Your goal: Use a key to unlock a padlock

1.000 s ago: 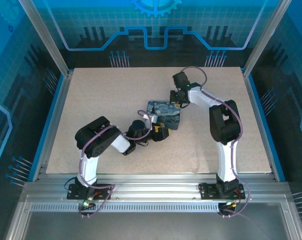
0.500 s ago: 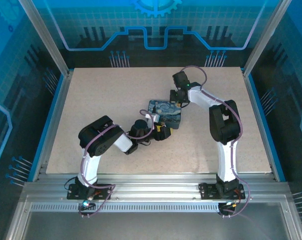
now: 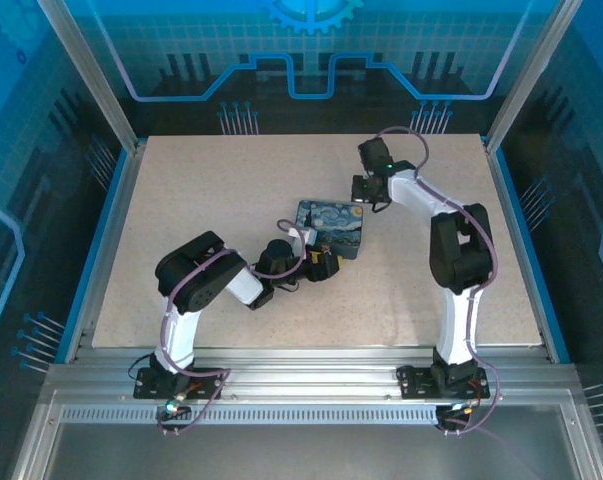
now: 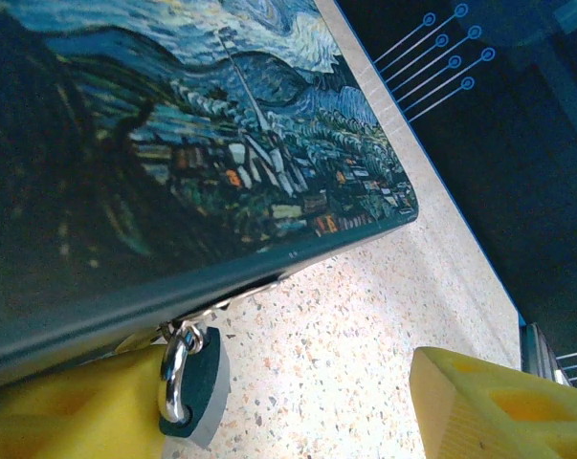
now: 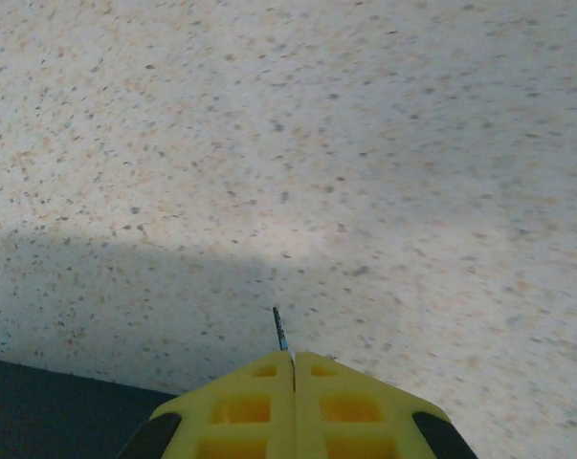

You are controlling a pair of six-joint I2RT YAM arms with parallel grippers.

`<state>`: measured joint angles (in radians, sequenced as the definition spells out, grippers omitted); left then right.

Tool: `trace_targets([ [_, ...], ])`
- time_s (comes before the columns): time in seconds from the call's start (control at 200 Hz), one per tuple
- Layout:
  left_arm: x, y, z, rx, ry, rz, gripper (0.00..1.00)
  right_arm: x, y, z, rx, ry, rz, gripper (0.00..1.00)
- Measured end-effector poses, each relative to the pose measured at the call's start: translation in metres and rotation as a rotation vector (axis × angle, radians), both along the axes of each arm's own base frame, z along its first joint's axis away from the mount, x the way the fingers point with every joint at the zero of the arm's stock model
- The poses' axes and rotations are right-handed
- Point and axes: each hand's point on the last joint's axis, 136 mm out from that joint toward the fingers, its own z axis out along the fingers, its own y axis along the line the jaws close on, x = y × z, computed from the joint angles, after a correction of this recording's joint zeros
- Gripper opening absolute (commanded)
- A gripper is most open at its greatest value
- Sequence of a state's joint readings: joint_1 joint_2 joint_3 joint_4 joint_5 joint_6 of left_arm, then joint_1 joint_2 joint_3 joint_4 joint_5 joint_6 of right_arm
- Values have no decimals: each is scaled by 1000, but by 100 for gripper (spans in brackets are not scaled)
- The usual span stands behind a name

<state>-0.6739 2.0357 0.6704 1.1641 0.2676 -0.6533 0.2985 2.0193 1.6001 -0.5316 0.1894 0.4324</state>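
Near the speckled table's point(image 3: 181, 200) middle, the left gripper point(image 4: 298, 392) is gaping beside the steel-shackled padlock point(image 4: 194, 387) while the right gripper point(image 5: 293, 359) is pinching the slim key point(image 5: 278, 330).

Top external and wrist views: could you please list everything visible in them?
table: one, speckled beige, under everything
tin box: one, blue, painted, mid-table
padlock: one, silver shackle and dark body, hanging at the tin's front edge
key: one, bluish-grey, thin blade poking from the right claw
left claw: one, yellow fingers, open, padlock against one finger
right claw: one, yellow fingers, shut on the key, over bare table by the tin's far right corner
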Motion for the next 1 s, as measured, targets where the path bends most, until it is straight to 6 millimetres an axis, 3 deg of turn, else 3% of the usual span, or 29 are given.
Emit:
trace_targets([
  [0.145,0,0,0,0,0,0,66,-11,-23,6,-19,-3,-43,0],
  [0.335,0,0,0,0,1,1,65,-34,-30,-18,-40,59,-48,0],
  [0.685,1,-3,0,-6,8,-14,65,-40,9,-30,-28,73,28,0],
  [0.83,4,-7,3,-20,6,-16,72,-39,14,-34,-30,80,36,0],
  [0.996,6,-5,3,-22,12,-6,65,-38,14,-34,-29,80,36,0],
])
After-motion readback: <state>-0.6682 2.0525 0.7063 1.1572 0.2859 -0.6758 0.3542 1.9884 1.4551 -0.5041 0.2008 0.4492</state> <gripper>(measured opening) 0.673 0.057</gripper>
